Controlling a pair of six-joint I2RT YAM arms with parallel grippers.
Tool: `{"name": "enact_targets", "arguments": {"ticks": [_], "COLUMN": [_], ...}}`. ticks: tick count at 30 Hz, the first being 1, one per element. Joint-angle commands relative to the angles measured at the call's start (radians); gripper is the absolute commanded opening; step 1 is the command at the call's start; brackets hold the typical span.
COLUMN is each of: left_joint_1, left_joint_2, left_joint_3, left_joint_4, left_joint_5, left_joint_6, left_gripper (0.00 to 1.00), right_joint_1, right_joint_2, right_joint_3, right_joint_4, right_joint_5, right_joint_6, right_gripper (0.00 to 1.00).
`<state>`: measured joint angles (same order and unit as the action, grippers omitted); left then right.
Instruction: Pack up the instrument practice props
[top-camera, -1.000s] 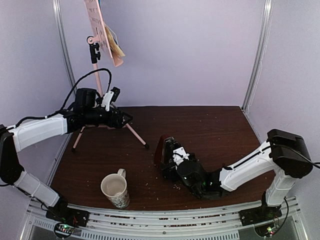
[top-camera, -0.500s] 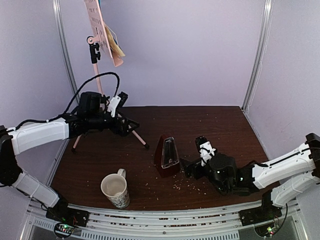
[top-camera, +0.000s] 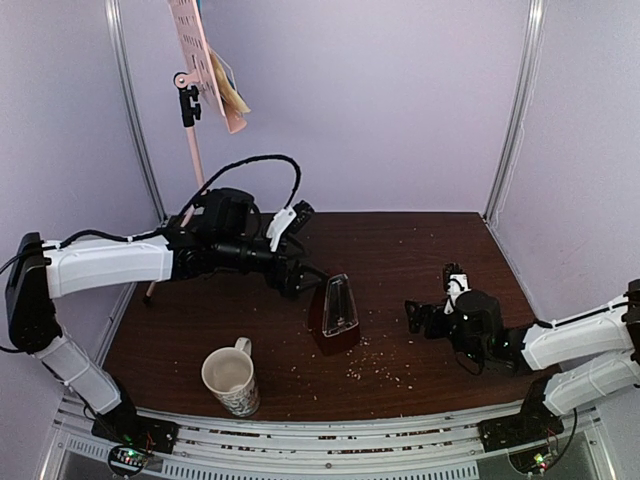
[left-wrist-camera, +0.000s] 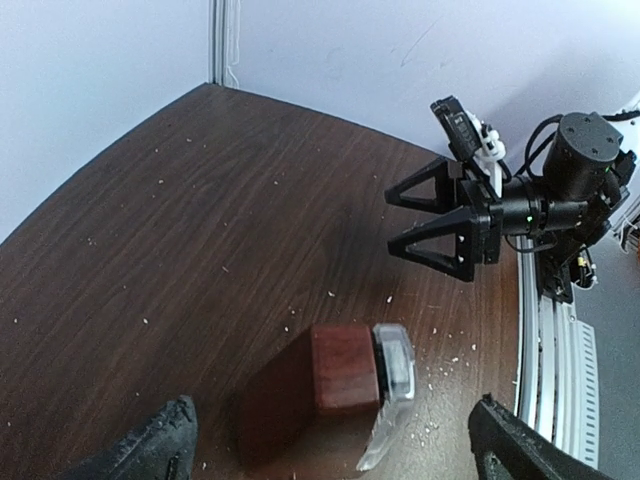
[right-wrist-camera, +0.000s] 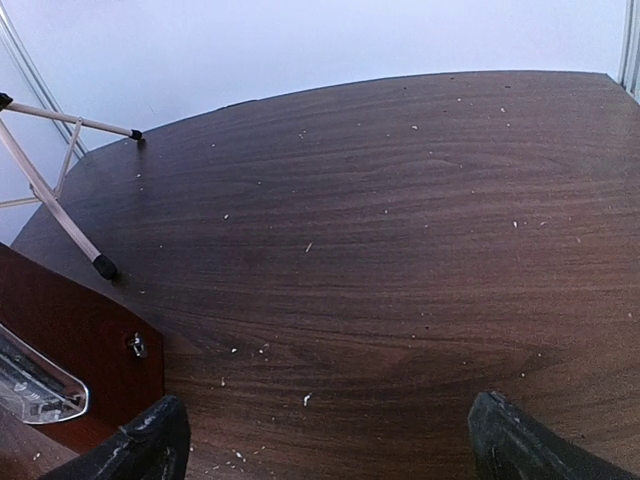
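The dark red-brown pyramid metronome (top-camera: 336, 317) with its clear wedge cover (left-wrist-camera: 393, 385) stands upright mid-table; it also shows in the left wrist view (left-wrist-camera: 345, 368) and at the left edge of the right wrist view (right-wrist-camera: 60, 340). My left gripper (top-camera: 312, 274) is open just above and left of its top, the metronome between the spread fingertips in the wrist view. My right gripper (top-camera: 418, 317) is open and empty, to the right of the metronome and apart from it. The pink music stand (top-camera: 195, 60) stands at the back left with the pale-yellow and blue sheets (top-camera: 231, 90) on its desk.
A cream patterned mug (top-camera: 232, 379) stands near the front edge, left of the metronome. The stand's tripod legs (right-wrist-camera: 60, 215) reach onto the table at the back left. Small pale crumbs (top-camera: 375, 362) lie scattered on the dark wood table (top-camera: 420, 250).
My right gripper has let go of the metronome and drawn back to the right. My left arm has swung from the stand's legs rightward to above the metronome.
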<state>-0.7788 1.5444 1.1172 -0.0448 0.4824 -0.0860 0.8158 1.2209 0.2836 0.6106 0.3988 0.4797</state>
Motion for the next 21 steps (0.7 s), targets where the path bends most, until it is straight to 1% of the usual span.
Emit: {"name": "enact_targets", "arguments": {"ticks": [1,6,13,16,20,21], "left_joint_1": [-0.020,-0.048,-0.068,-0.083,-0.092,-0.094], "left_joint_2": [0.054,0.118,0.158,0.163,0.166,0.166], "left_joint_3": [0.085,0.140,0.147,0.143,0.134,0.132], "left_joint_4": [0.036,0.009,-0.012,-0.029,-0.032,-0.033], "left_joint_5": [-0.047,-0.049,-0.042,-0.071,-0.098,-0.104], "left_joint_6": [0.030,0.045,0.070,0.087,0.089,0.087], "left_gripper": [0.98,0.98,0.97,0.88,0.70,0.67], "right_joint_1": [-0.011,-0.011,-0.013,-0.013,-0.013,-0.012], "right_joint_2": [-0.039,-0.066,-0.112,-0.127,-0.131,-0.130], "right_joint_3": [-0.042,-0.093,-0.128,-0.136,-0.137,-0.136], "right_joint_4": [0.047,0.083,0.092,0.091,0.084,0.082], "right_joint_5": [0.017,0.058,0.072,0.076,0.074,0.074], "right_joint_6": [0.089,0.138,0.156,0.163,0.177,0.181], "right_gripper": [1.00,1.00,1.00,1.00,1.00,1.00]}}
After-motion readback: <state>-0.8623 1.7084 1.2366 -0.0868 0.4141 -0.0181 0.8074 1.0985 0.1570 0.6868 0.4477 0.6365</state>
